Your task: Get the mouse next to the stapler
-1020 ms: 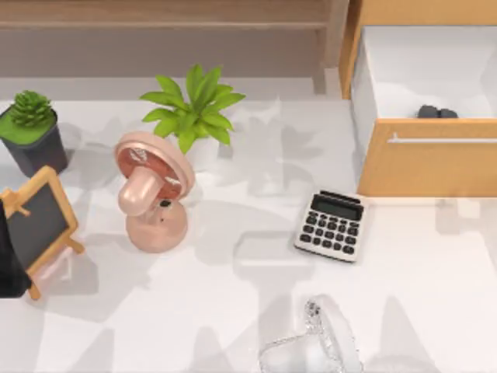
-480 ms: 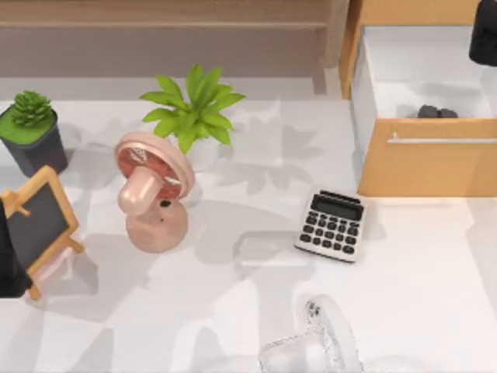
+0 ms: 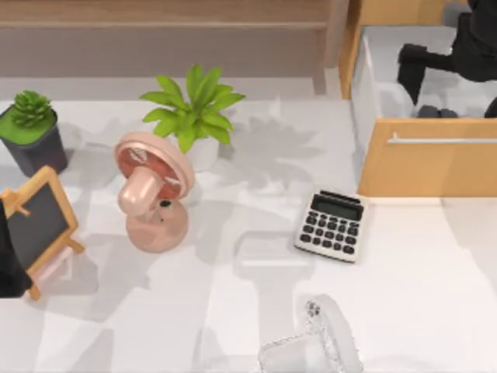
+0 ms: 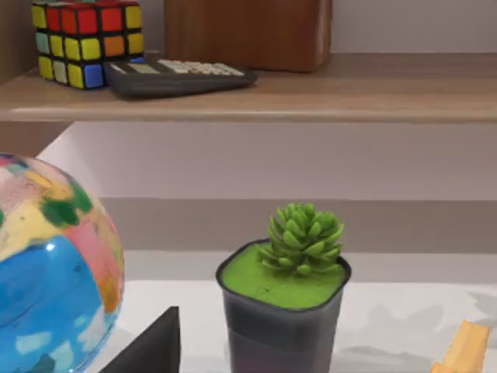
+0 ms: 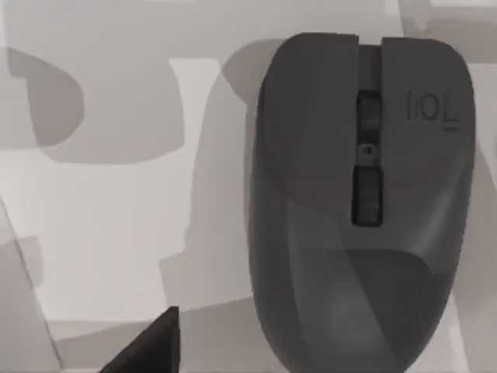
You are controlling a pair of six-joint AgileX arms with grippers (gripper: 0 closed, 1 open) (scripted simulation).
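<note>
The mouse (image 3: pixel 437 112) lies inside the open wooden drawer (image 3: pixel 427 159) at the table's far right, close behind the drawer's front panel. From above it reads as two low dark grey humps against the pale drawer floor. The right wrist view shows it much closer: the mouse (image 5: pixel 361 198) is a matte, dark grey, rounded body with a split between its two buttons, a scroll wheel and a small button set in the central groove, and faint lettering on one button. It rests flat on the light drawer floor, with soft shadows falling across the surface around it.

The right arm (image 3: pixel 466 43) reaches in from the top right corner and hangs over the drawer, above the mouse. A dark fingertip (image 5: pixel 147 346) juts into the right wrist view beside the mouse without touching it; whether the jaws stand wide or narrow cannot be told.

The left arm (image 3: pixel 9 256) sits parked at the table's left edge, next to a small chalkboard easel (image 3: pixel 35 221). Its jaw state cannot be told either. Its wrist view looks toward a potted succulent (image 4: pixel 291 299), a colourful globe (image 4: pixel 50 272) and a shelf carrying a puzzle cube (image 4: pixel 85 39).

Elsewhere on the table stand a pink desk fan (image 3: pixel 151 194), a leafy plant (image 3: pixel 194 105) and a grey calculator (image 3: pixel 331 225)
</note>
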